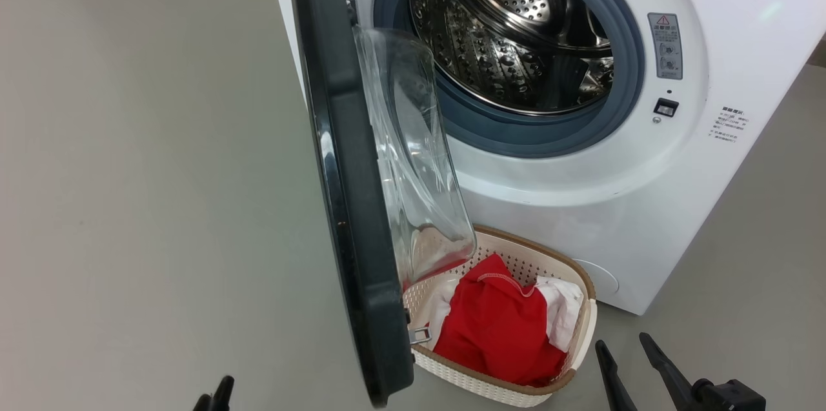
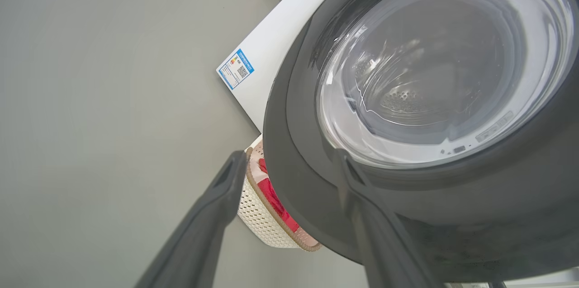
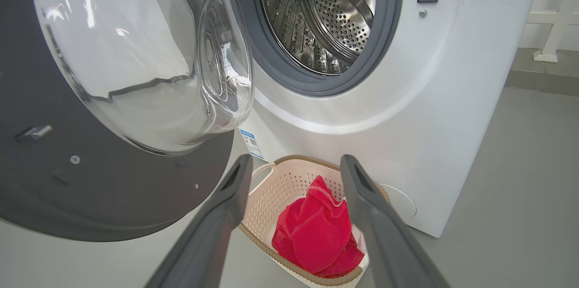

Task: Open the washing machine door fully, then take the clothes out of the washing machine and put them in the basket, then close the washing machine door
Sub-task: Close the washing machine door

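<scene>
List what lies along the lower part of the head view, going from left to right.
left gripper → washing machine door, seen edge-on → clothes, lying in the basket → right gripper

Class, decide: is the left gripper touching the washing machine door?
Apart. The head view shows bare floor between the left gripper and the door.

The drum [image 1: 503, 43] is shiny perforated steel. The washing machine door [image 1: 352, 204] has clear glass in matt grey plastic; the basket [image 1: 516, 260] is plastic.
</scene>
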{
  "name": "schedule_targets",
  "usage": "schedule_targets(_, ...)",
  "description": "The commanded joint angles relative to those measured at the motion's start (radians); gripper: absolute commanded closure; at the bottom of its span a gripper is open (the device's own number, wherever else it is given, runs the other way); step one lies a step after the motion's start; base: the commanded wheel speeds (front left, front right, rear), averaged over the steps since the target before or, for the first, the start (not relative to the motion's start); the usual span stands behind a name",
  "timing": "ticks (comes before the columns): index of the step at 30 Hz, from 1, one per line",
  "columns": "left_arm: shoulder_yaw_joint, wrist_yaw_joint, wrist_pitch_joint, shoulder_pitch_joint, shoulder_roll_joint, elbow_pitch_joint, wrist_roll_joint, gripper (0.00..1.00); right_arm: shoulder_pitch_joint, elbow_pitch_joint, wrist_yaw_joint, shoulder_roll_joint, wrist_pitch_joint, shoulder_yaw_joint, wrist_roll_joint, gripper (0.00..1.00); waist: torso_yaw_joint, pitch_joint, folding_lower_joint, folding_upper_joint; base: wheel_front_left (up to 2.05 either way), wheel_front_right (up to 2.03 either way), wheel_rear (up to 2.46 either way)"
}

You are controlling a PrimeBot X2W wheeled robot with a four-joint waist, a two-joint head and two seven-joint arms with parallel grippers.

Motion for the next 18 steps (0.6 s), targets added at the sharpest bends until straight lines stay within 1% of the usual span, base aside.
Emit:
schedule_targets(1,0.015,-0.007,-0.032,-0.031,0.033,-0.003,0.027,0.00,-0.029,-0.020,0.007,-0.010,-0.006,0.020,0.003,0.00,0.001,0.000,0.0000,-0.0001,0.00,0.00,0.00)
schedule_targets(4,-0.007,-0.007,-0.052,-0.037,0.037,0.024,0.082,0.00,-0.030,-0.019,0.007,-0.010,-0.006,0.019,0.003,0.00,0.002,0.000,0.0000,-0.0001,0.00,0.00,0.00)
schedule_targets(5,0.002,-0.007,-0.053,-0.041,0.033,0.033,0.106,0.00,-0.029,-0.019,0.007,-0.010,-0.006,0.018,0.003,0.00,0.003,0.000,0.0000,-0.0001,0.00,0.00,0.00)
schedule_targets(8,0.076,-0.007,-0.055,-0.038,-0.004,0.048,0.216,0.00,-0.029,-0.019,0.007,-0.009,-0.006,0.016,0.003,0.00,0.005,-0.001,0.0000,-0.0001,0.00,0.00,0.00)
schedule_targets(11,0.162,-0.007,-0.055,-0.019,-0.056,0.055,0.335,0.00,-0.029,-0.018,0.007,-0.009,-0.006,0.017,0.004,0.00,0.005,-0.003,0.0000,-0.0001,0.00,0.00,0.00)
schedule_targets(15,0.242,-0.007,-0.055,0.003,-0.114,0.040,0.501,0.00,-0.029,-0.018,0.007,-0.009,-0.006,0.016,0.005,0.00,0.006,-0.003,0.0000,-0.0001,0.00,0.00,0.00)
schedule_targets(18,0.292,-0.007,-0.055,0.017,-0.152,0.020,0.648,0.00,-0.032,-0.018,0.007,-0.009,-0.006,0.015,0.006,0.00,0.007,0.000,0.0000,-0.0001,0.00,0.00,0.00)
